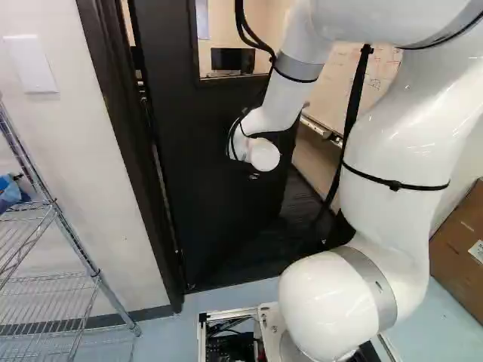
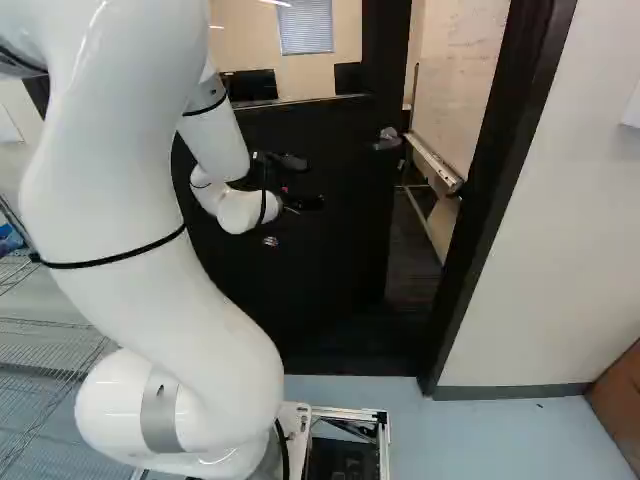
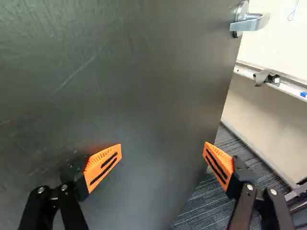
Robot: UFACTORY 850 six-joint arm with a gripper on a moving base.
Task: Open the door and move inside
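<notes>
Door (image 3: pixel 134 86) ahead of gripper (image 2: pixel 314 182) w/ jaws apart.

Floor, smooth, pale blue (image 1: pixel 162 335): bearing one open-wire metal shelf rack (image 1: pixel 77 245), left of the left base view, and one brown cardboard box (image 1: pixel 462 245), at its right.
Rack, tiered: one crumpled blue item (image 1: pixel 9 194) on the upper tier, kind unclear.
Floor covering, dark grey striped carpet (image 3: pixel 206 206).
Ledge, pale, narrow (image 3: pixel 289 89): one small bright-blue piece (image 3: pixel 303 94).
</notes>
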